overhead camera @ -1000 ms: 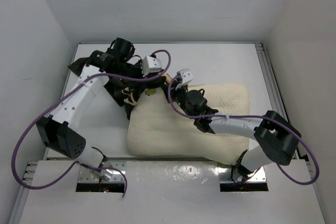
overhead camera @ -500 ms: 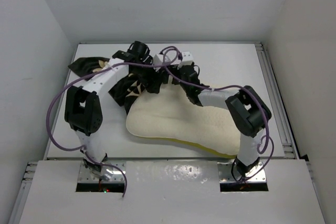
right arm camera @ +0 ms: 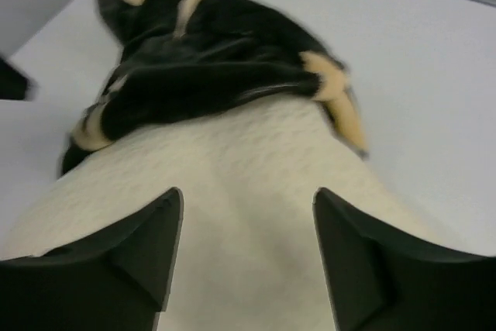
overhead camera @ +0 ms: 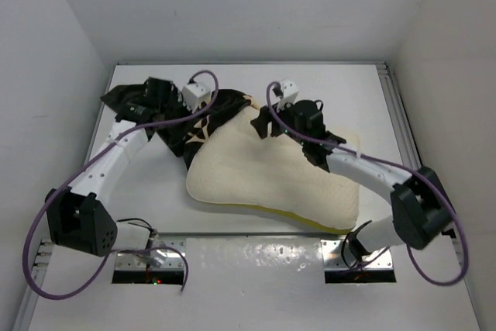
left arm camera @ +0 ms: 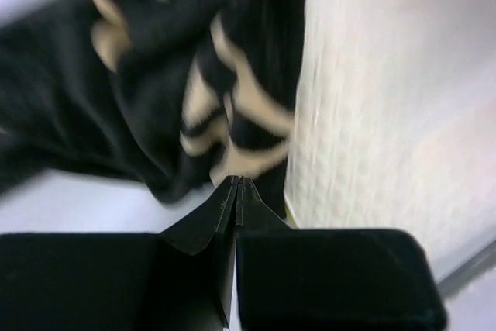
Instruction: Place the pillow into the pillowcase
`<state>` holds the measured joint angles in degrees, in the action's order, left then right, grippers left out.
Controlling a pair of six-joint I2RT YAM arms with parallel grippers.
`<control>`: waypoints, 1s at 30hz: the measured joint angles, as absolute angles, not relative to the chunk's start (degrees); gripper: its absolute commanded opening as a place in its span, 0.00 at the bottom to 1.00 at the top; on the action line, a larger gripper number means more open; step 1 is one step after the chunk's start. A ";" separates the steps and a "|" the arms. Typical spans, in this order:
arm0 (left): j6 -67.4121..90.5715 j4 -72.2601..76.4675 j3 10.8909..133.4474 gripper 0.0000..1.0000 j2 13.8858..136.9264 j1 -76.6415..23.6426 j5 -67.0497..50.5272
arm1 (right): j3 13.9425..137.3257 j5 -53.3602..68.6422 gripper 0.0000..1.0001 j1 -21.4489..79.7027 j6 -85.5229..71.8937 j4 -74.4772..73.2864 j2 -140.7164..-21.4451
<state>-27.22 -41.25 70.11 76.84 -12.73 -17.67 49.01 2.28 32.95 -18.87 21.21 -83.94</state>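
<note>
Found the pillow [overhead camera: 271,180] cream-yellow all over, dimpled in a fine regular texture, with a yellow-green strip along its near edge. Saw the pillowcase [overhead camera: 217,110] black, printed with tan petal shapes and tan diamond-star motifs. Noted a plain white table [overhead camera: 341,91] and pale grey walls [overhead camera: 46,52]. Marked white arm links [overhead camera: 116,153] with black joints, and purple cables [overhead camera: 31,230] looping beside them. Recorded the left gripper [left arm camera: 236,187] and the right gripper [right arm camera: 248,195] as plain black.
</note>
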 measured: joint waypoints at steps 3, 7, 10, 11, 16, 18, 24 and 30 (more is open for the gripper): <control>-28.62 -41.39 60.66 0.42 75.61 -11.86 -15.49 | 46.37 2.68 0.99 39.16 -13.08 16.05 -77.91; -29.54 -39.42 48.88 0.59 74.11 -10.81 -13.52 | 45.43 4.38 0.99 47.05 -6.15 9.17 -76.07; -30.00 -36.95 45.34 0.63 73.21 -10.70 -12.40 | 43.70 4.29 0.99 51.90 -2.31 6.39 -77.21; -30.44 -35.62 45.17 0.63 73.14 -10.70 -12.40 | 42.87 3.77 0.99 53.56 -1.17 6.22 -78.02; -31.92 -27.81 44.84 0.63 74.26 -10.72 -12.38 | 42.15 -0.82 0.99 59.29 3.07 6.17 -85.19; -32.21 -24.51 43.99 0.59 75.83 -10.72 -12.84 | 43.20 -2.37 0.99 60.77 4.40 6.35 -88.14; -32.53 -18.59 40.25 0.06 79.24 -11.07 -15.88 | 48.05 -4.73 0.99 63.68 6.52 6.66 -94.48; -33.71 -20.10 42.61 0.00 80.75 -11.55 -18.39 | 53.65 -7.03 0.53 63.35 6.33 6.50 -100.77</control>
